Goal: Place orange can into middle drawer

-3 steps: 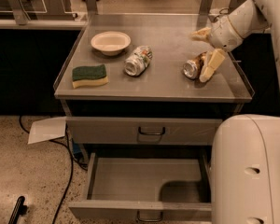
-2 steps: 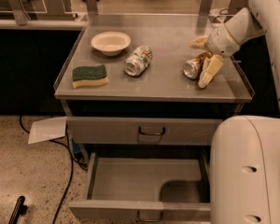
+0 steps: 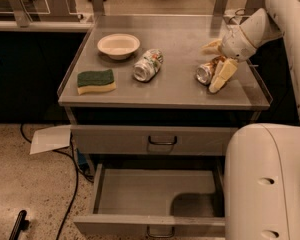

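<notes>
The claw (image 3: pixel 209 69) hangs low over the right side of the desk (image 3: pixel 180 34), released and spread wide. One pale finger (image 3: pixel 223 75) lies along the near side of the orange can (image 3: pixel 204 73) and the other (image 3: pixel 210 46) stands behind it, clear of the metal. The can lies on its side near the right edge with its silver end turned toward the front-left, so nothing is gripped yet. The step in hand looks like the grasp. To do it well, the claw should centre on the can's body rather than its end, then close evenly so the round, dented wall is not nudged into rolling toward the desk's lip. After that it needs a straight lift before swinging down. The middle drawer (image 3: pixel 140 189) is pulled out below, under the shut upper drawer (image 3: pixel 120 140), and can take the can. The printed white-silver can (image 3: pixel 148 65), the bowl (image 3: pixel 118 45) and the sponge (image 3: pixel 95 80) sit well apart to the left. No brand or lettering can be read on either can.
</notes>
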You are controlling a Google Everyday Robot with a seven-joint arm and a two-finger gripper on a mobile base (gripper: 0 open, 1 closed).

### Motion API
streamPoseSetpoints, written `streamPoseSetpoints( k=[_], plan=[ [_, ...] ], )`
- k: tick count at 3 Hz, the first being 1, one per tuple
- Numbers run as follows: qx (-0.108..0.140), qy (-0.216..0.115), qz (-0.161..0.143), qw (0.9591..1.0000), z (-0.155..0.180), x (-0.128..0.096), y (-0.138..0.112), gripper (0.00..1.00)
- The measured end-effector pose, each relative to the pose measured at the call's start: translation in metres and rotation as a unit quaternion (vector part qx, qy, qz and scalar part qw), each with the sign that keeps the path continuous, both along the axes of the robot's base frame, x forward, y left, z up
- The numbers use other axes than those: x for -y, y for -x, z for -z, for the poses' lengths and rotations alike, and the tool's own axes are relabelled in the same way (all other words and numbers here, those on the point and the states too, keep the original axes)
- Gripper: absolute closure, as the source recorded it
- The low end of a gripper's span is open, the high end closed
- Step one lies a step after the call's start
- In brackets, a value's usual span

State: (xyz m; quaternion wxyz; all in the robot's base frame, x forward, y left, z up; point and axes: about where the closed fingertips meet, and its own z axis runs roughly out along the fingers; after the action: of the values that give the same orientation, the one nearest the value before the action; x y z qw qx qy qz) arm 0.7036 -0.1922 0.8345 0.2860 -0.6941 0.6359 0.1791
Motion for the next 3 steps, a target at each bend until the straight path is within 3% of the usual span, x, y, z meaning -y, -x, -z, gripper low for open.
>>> streamPoseSetpoints(
  k=[3],
  plan=[
    [0.0, 0.0, 0.0, 1.0, 0.0, 0.0, 0.0, 0.84]
  ],
)
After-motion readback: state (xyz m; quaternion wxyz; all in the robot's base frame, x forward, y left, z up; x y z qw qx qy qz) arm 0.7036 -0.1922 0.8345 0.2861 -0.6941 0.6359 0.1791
